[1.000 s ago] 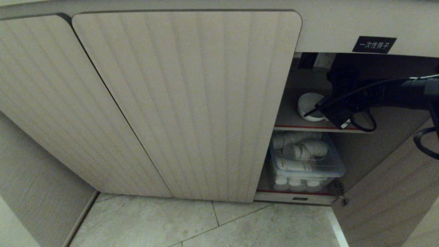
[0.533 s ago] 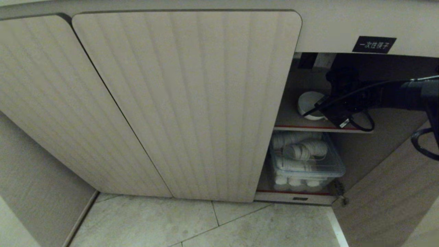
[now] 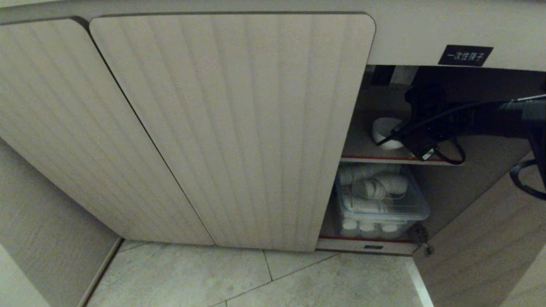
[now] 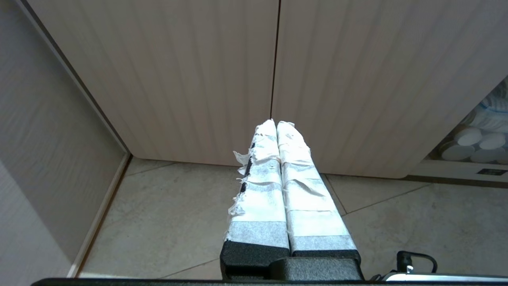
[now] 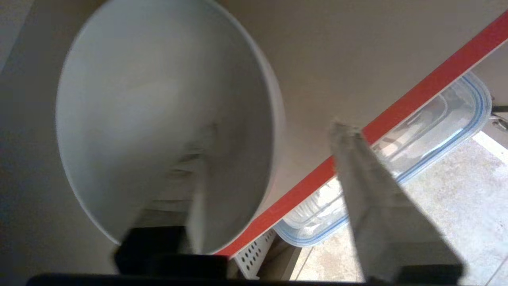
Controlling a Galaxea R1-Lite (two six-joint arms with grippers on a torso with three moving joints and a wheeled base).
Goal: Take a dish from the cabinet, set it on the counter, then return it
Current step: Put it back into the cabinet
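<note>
The dish [image 3: 383, 130], a small white bowl, sits on the upper red-edged shelf [image 3: 375, 158] inside the open cabinet [image 3: 234, 128]. My right gripper [image 3: 401, 135] reaches into that shelf space and is open. In the right wrist view the dish [image 5: 158, 99] fills much of the left half, and the right gripper [image 5: 276, 130] straddles its rim, one finger inside the bowl and the other finger [image 5: 357, 167] outside, apart from the rim. My left gripper [image 4: 276, 123] hangs shut and empty over the floor in front of the closed doors. The counter is out of view.
A clear plastic box [image 3: 379, 200] of stacked ribbed paper cups fills the lower shelf. The opened door [image 3: 482, 238] stands at the right. A black label [image 3: 465, 55] sits above the opening. Tiled floor [image 3: 256, 277] lies in front.
The right gripper's fingers have spread apart and let go of the dish, which has settled a little flatter on the upper shelf. The arm has barely shifted.
</note>
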